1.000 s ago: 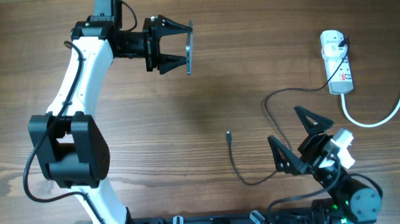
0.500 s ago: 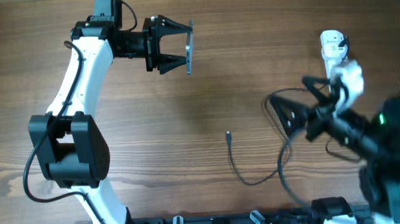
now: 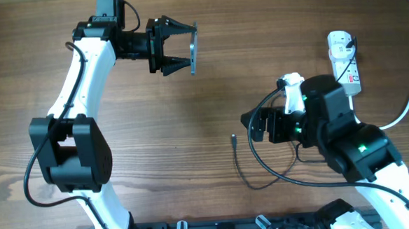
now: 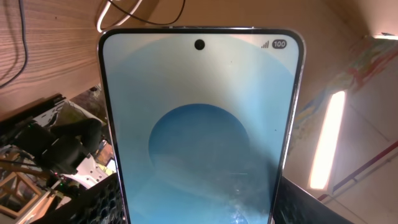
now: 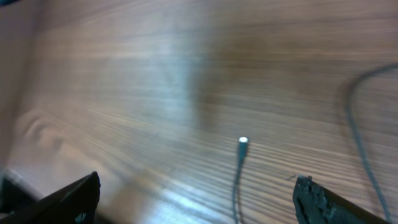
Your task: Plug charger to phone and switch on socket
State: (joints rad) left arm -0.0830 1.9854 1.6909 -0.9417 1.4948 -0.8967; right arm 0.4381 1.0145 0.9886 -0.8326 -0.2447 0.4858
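Note:
My left gripper (image 3: 188, 49) is shut on the phone (image 3: 193, 50), holding it on edge above the table at the upper left. In the left wrist view the phone (image 4: 199, 130) fills the frame, its turquoise screen lit, clamped between the fingers (image 4: 199, 205). The charger cable's small connector tip (image 3: 233, 137) lies on the wood at centre, its thin black cable (image 3: 254, 183) looping right. My right gripper (image 3: 250, 121) is open and empty, just right of the tip. In the right wrist view the tip (image 5: 242, 143) lies between the open fingers (image 5: 196, 199). The white socket (image 3: 344, 63) lies at the upper right.
A thick white lead (image 3: 408, 97) curves from the socket along the right edge. The right arm's body (image 3: 346, 142) hangs over the charger cable's loop. The left arm (image 3: 84, 86) stretches up the left side.
The right arm swung up from the bottom right, then left, and now has its open gripper beside the charger tip. The left arm and the phone have not moved.

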